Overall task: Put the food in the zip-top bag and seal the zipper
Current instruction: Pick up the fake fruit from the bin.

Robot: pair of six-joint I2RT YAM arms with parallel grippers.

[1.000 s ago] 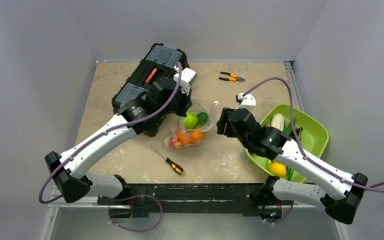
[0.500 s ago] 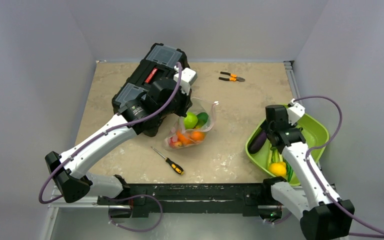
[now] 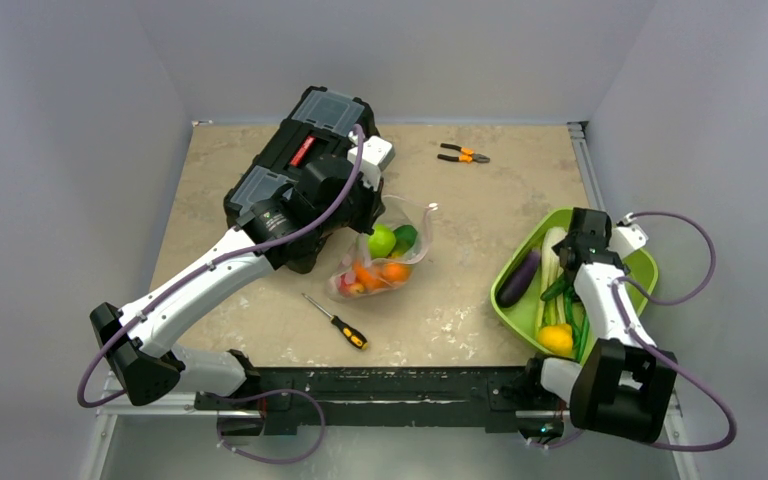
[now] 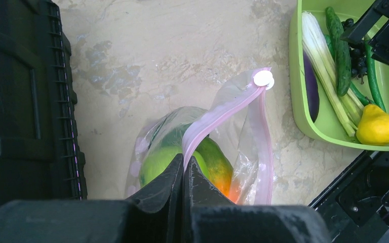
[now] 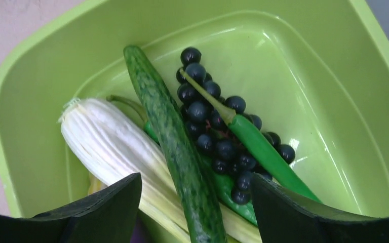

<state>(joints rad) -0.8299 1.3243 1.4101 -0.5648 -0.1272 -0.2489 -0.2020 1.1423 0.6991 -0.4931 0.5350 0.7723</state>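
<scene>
Squarely between left fingers point(image 4: 159, 188) (clamped) sits the zipper point(image 4: 224, 112).

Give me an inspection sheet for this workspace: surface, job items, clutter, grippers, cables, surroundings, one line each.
Surface: mottled beige table, scuffed.
Job's things: zip-top bag part-filled with fruit, zipper unsealed; cucumber, grapes, eggplant and yellow fruit in the green bowl.
Clutter: black toolbox, screwdriver, pliers.
Grippers: left gripper shut on the zipper; right gripper open above the green bowl.
Cables: two purple cables, looped; no snag seen.
Surroundings: grey walls; nothing else seen.
</scene>
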